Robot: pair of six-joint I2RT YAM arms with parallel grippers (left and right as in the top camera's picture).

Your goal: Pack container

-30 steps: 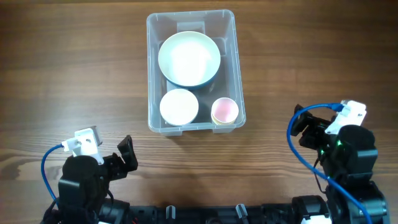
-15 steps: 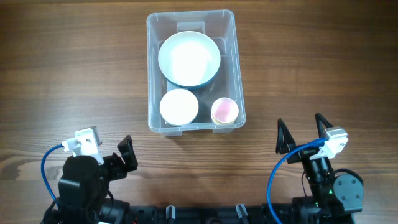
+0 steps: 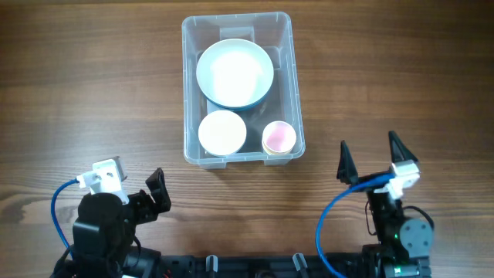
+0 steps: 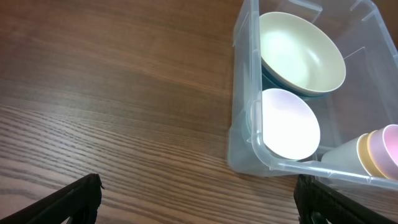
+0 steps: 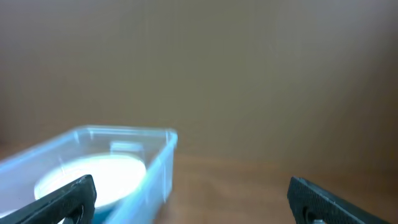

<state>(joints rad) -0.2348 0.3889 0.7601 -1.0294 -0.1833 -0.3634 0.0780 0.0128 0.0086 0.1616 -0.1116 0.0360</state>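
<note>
I see both jaws wide, empty | left gripper (image 4: 198, 186) near-left of container (image 3: 186, 93) | right gripper (image 3: 369, 154) near-right of it

The brown wooden bench (image 3: 93, 93) I am working over has long grain lines and a soft, low shine. The big clear plastic rectangular container (image 3: 185, 93) is smooth and see-through, and light glints on its rounded rim. Inside it, the big cream round bowl (image 3: 234, 72) looks smooth and a bit shiny, like plastic. The small white round bowl (image 3: 222, 132) is smooth too and shines bright. The little pink cup (image 3: 279, 137) looks smooth and dull. My left tool (image 4: 199, 193) and right tool (image 3: 369, 154) have black, matt fingers. I cannot tell what they are made of.
</note>
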